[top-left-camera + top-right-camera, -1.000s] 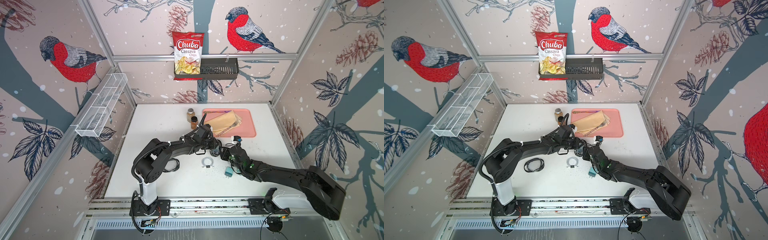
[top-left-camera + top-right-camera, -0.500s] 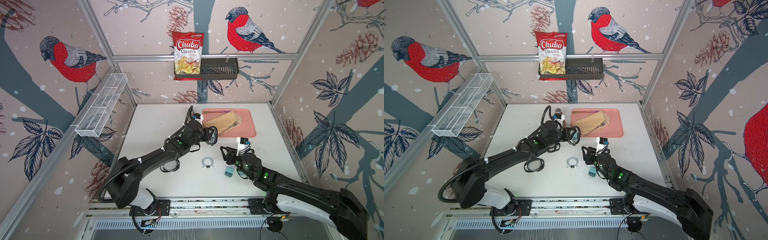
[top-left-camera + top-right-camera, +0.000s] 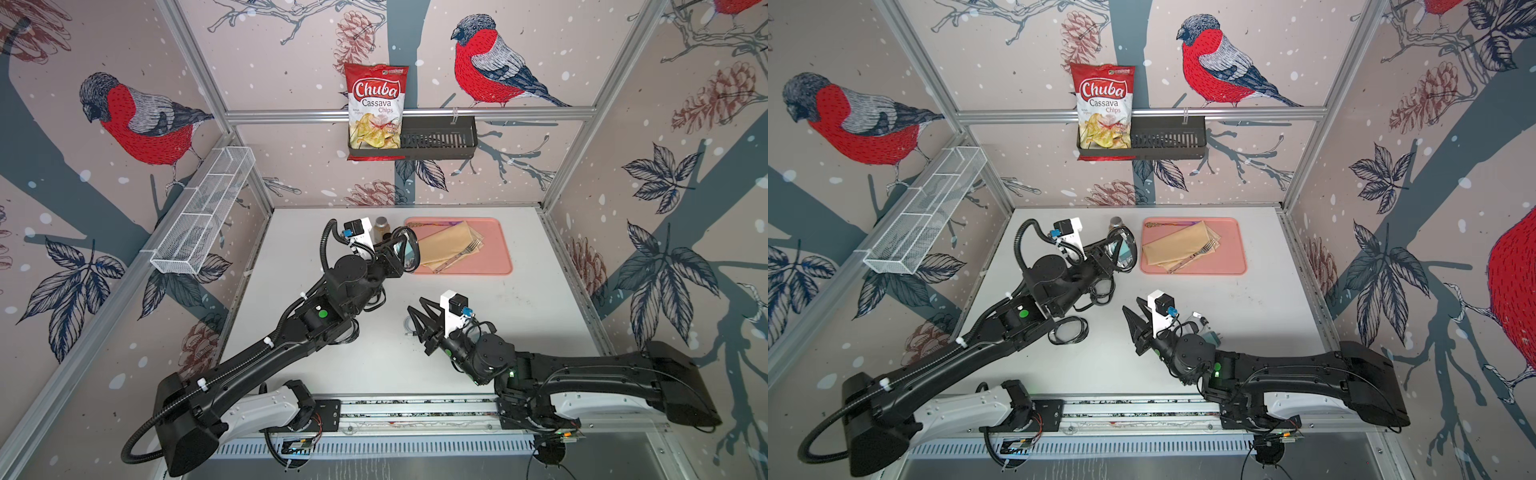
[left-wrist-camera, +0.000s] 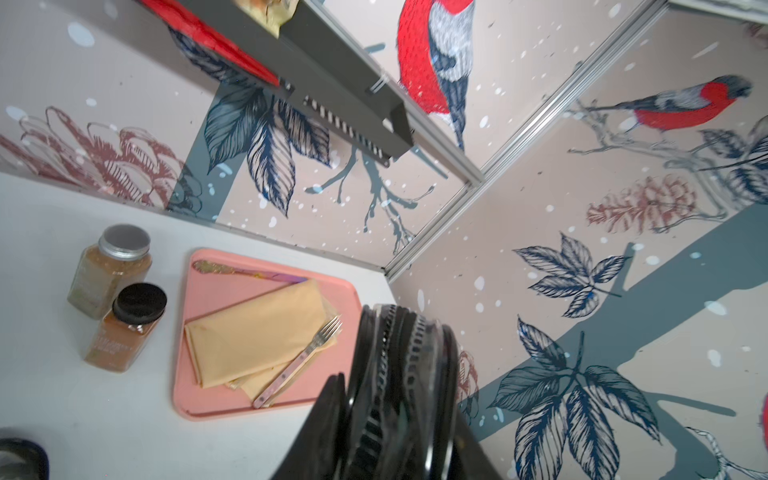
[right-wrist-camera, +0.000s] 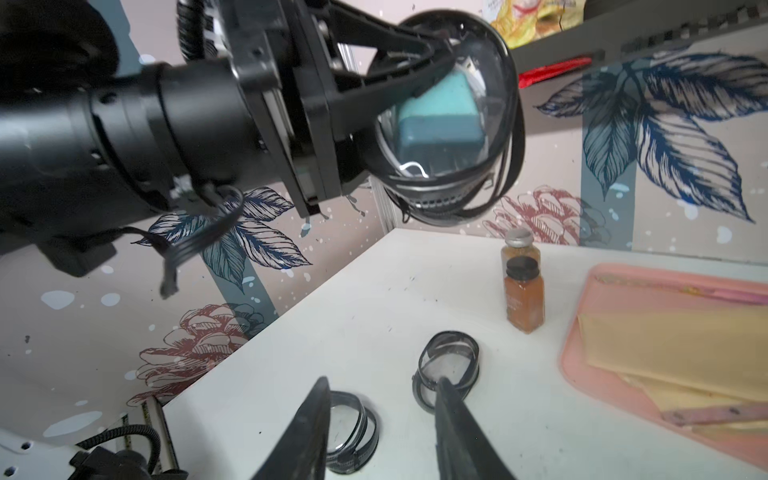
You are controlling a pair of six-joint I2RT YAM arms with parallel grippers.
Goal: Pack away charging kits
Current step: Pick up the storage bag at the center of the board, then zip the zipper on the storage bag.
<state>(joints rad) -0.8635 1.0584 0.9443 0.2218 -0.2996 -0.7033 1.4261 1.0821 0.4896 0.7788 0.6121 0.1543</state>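
Near front: right gripper (image 5: 380,384) parted, holding nothing, clear of the table (image 5: 332,311) — beyond it, two empty cases (image 5: 449,365) lying flat. Farther back, left gripper (image 3: 397,249) clamped on a raised case (image 5: 492,83), teal charger (image 5: 436,112) inside, near the jars (image 5: 524,299) and pink tray (image 5: 582,361).

My left gripper (image 4: 386,415) holds a clear oval case (image 4: 409,345) with a black ribbed rim. One dark finger (image 4: 330,407) presses on its side, and the case hides one corner of the pink tray (image 4: 208,399) that lies on the white table (image 4: 62,415). On the tray lies a folded tan napkin (image 4: 257,336), a fork (image 4: 305,359) with a pink handle lies across the napkin's edge, and a second utensil (image 4: 245,272) lies along the tray's rim, partly under the napkin. Just beside the tray stand two brown spice jars close together, the silver-lid jar (image 4: 110,270) and the black-lid jar (image 4: 129,328), and a black slotted basket (image 4: 345,95) hangs on the wall.
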